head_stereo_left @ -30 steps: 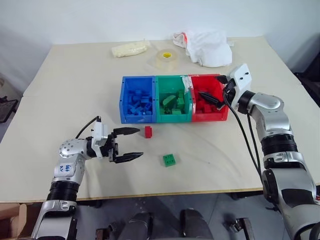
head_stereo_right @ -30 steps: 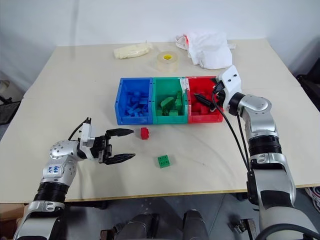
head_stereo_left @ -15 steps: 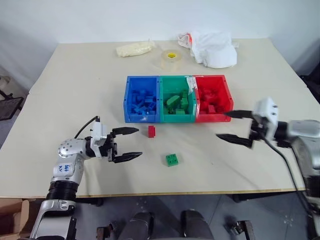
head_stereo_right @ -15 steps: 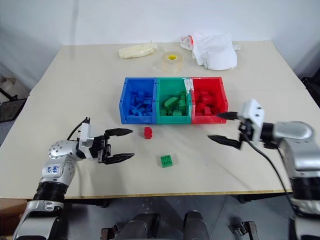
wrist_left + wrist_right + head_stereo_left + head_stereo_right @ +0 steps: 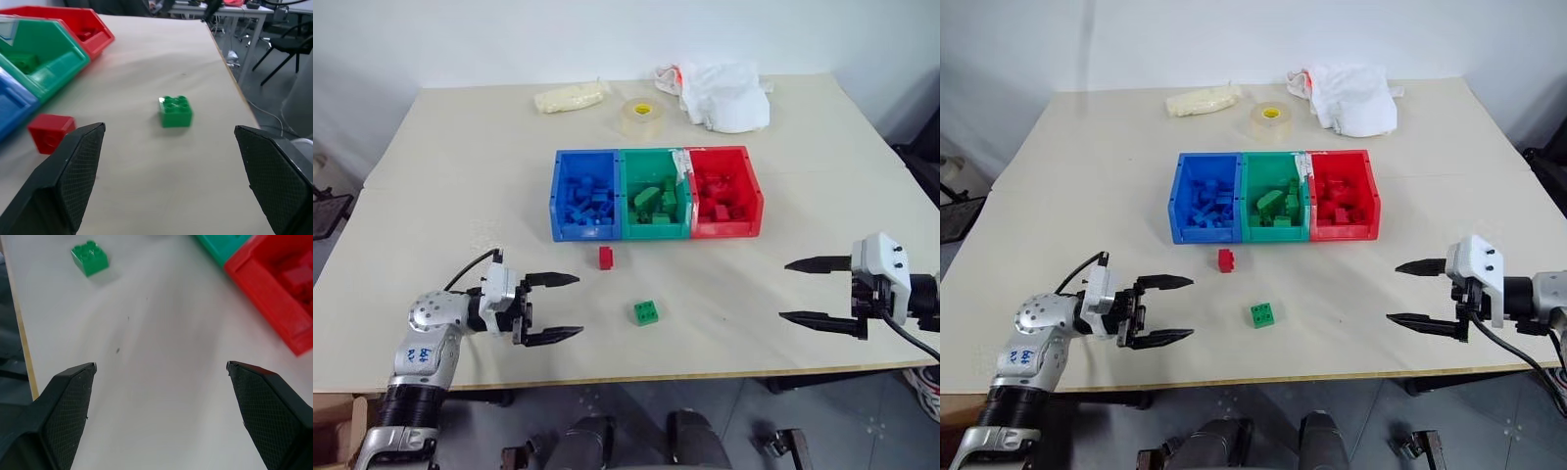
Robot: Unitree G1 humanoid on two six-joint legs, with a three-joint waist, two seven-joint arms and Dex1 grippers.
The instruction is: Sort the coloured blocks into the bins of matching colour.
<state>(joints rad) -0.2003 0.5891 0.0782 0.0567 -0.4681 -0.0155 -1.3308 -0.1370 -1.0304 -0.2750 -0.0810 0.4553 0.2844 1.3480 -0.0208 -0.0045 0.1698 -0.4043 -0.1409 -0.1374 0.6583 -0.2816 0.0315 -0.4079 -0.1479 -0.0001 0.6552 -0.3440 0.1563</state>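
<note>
Three joined bins stand mid-table: blue, green, red, each holding several blocks of its own colour. A red block lies on the table just in front of the blue and green bins. A green block lies nearer the front edge, also seen as the green block. My left gripper is open at front left, empty, pointing right toward the two loose blocks. My right gripper is open and empty at front right, pointing left, well clear of the red bin.
At the back of the table lie a clear tape roll with a yellow core, a white cloth bundle and a pale yellowish bag. The table's front edge runs just below both grippers.
My right gripper has pulled back from over the red bin to the front right of the table, staying open. The left gripper drew back slightly toward the front edge.
</note>
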